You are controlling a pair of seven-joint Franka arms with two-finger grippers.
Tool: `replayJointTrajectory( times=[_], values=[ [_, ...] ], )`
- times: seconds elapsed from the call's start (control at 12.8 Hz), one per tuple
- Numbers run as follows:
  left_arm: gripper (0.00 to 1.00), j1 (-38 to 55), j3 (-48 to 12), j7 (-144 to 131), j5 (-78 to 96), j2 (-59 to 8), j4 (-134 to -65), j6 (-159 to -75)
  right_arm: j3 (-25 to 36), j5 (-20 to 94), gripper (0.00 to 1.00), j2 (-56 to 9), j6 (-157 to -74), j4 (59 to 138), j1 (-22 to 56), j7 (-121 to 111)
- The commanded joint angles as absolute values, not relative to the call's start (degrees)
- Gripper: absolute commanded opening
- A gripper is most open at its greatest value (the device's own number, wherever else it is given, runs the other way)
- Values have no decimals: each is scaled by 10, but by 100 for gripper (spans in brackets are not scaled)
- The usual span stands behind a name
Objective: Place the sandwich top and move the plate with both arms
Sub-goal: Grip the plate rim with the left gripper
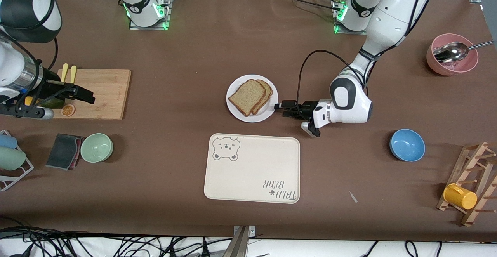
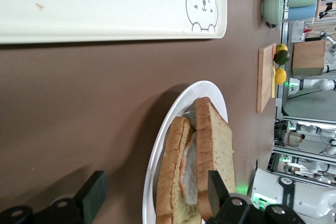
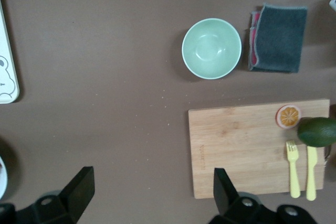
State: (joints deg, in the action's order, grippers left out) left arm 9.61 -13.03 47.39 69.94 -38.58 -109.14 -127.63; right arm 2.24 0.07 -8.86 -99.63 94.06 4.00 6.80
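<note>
The white plate (image 1: 237, 107) sits mid-table and carries a sandwich. The sandwich top (image 1: 247, 95), a plain brown slice, lies on it, shifted off the lower slice (image 1: 267, 87). In the left wrist view the plate's rim (image 2: 157, 167) and the sandwich top (image 2: 219, 142) show, with egg white (image 2: 189, 174) between the slices. My left gripper (image 1: 280, 107) is low at the plate's edge toward the left arm's end. It is open (image 2: 156, 195), and its fingertips are at the rim, short of the sandwich. My right gripper (image 1: 87, 95) is open (image 3: 152, 190) and empty, and waits over the cutting board.
A cream bear tray (image 1: 252, 167) lies nearer the front camera than the plate. The cutting board (image 1: 105, 92), green bowl (image 1: 96, 147) and grey cloth (image 1: 64, 151) are at the right arm's end. A blue bowl (image 1: 407, 144), a pink bowl (image 1: 452, 61) and a mug rack (image 1: 471, 179) are at the left arm's end.
</note>
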Motion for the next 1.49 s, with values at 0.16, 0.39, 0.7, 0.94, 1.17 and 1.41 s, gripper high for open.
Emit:
replayJointTrajectory(
  times=[0.16,0.39,0.7,0.94,1.17,1.41],
  values=[
    [78,130,-129,503,724,-383,-1094,-1321,-68,16,100,-72,-1003,958,-61,66],
    [64,141,-129,527,724,-385,-1094,-1337,-71,11,100,-65,-1007,953,-73,67],
    [51,147,-129,577,724,-397,-1093,-1337,-92,18,100,-44,-997,963,-77,130],
    [28,148,-129,614,724,-398,-1093,-1338,-96,9,100,-44,-980,965,-74,156],
    [6,146,-129,644,724,-402,-1095,-1339,-94,8,100,-46,-976,951,-75,113],
    [0,146,-129,645,723,-401,-1095,-1339,-84,17,100,-60,-976,942,-77,93]
  ],
)
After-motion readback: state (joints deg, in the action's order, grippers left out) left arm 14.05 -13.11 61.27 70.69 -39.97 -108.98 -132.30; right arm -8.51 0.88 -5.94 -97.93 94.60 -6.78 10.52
